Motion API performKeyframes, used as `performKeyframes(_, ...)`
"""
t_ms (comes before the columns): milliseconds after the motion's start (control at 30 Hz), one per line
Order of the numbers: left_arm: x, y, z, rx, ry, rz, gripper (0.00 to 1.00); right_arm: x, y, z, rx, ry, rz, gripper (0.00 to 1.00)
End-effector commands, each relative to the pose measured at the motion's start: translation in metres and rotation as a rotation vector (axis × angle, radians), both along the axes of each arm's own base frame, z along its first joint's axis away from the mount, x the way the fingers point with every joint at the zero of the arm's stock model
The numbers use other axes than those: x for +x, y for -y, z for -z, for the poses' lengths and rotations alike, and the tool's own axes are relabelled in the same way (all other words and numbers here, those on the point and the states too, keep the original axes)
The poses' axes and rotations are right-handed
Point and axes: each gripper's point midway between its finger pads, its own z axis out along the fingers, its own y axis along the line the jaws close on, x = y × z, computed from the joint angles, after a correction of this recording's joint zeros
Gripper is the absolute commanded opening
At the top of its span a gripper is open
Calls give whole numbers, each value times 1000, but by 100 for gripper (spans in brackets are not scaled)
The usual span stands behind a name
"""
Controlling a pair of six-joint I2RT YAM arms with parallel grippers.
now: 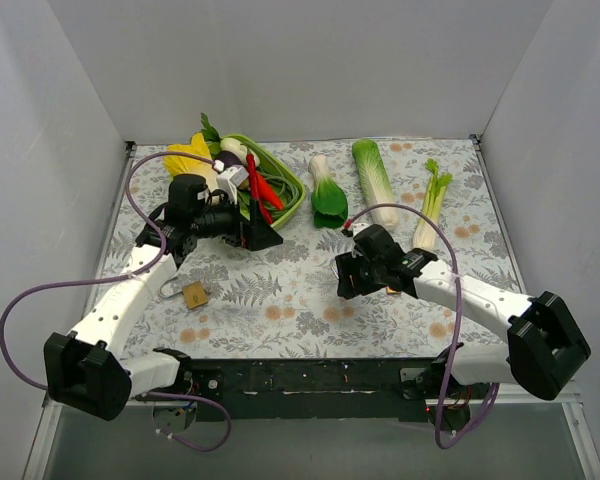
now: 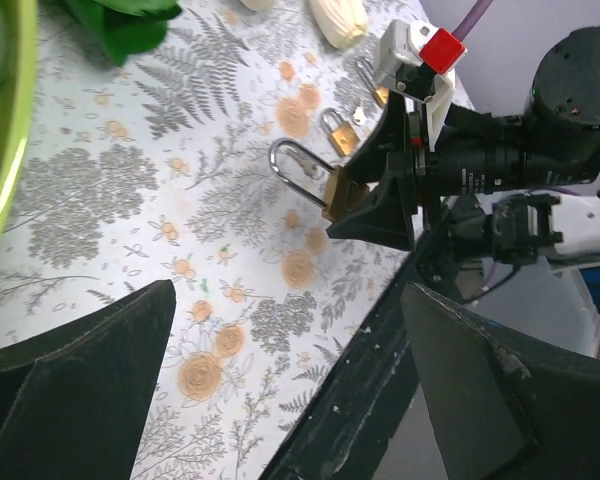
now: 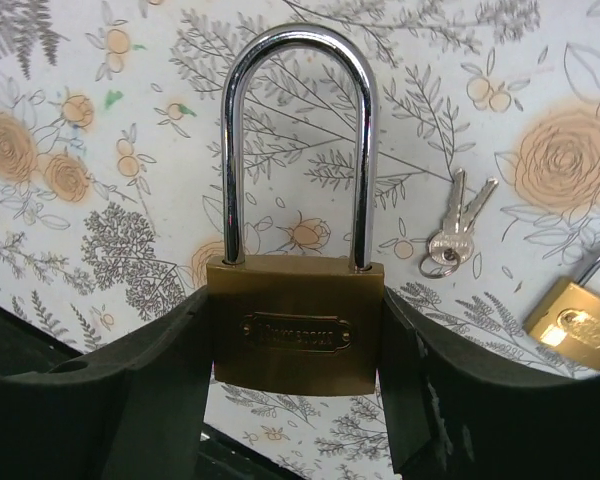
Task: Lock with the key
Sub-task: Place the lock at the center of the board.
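My right gripper [image 1: 347, 279] is shut on a brass padlock [image 3: 295, 330] with a long steel shackle, gripping its body by both sides just above the floral table; the shackle sits in the body. A pair of keys on a ring [image 3: 457, 228] lies on the table just beyond it, beside a smaller brass padlock [image 3: 577, 325]. My left gripper [image 1: 262, 233] is open and empty, raised at mid-left; its wrist view [image 2: 288, 292] looks across at the held padlock [image 2: 332, 190] and the small padlock [image 2: 338, 132]. Another brass padlock [image 1: 193, 294] lies by the left arm.
A green basket [image 1: 292, 192] of vegetables stands at the back left with yellow produce [image 1: 188, 155] beside it. Bok choy [image 1: 329, 196], a napa cabbage [image 1: 376, 180] and celery [image 1: 432, 200] lie along the back. The table's black front edge [image 1: 310, 375] is near.
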Motion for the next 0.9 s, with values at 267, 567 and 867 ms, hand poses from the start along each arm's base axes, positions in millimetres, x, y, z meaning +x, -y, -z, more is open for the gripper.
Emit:
performKeyframes(267, -2, -35, 12, 88, 53, -152, 98, 37, -25, 18, 110, -105, 342, 1)
performKeyframes(567, -2, -39, 16, 85, 40, -162, 98, 52, -19, 43, -4, -130, 456, 1)
performKeyframes(867, 0, -41, 19, 98, 38, -166, 98, 32, -8, 54, -145, -157, 509, 12)
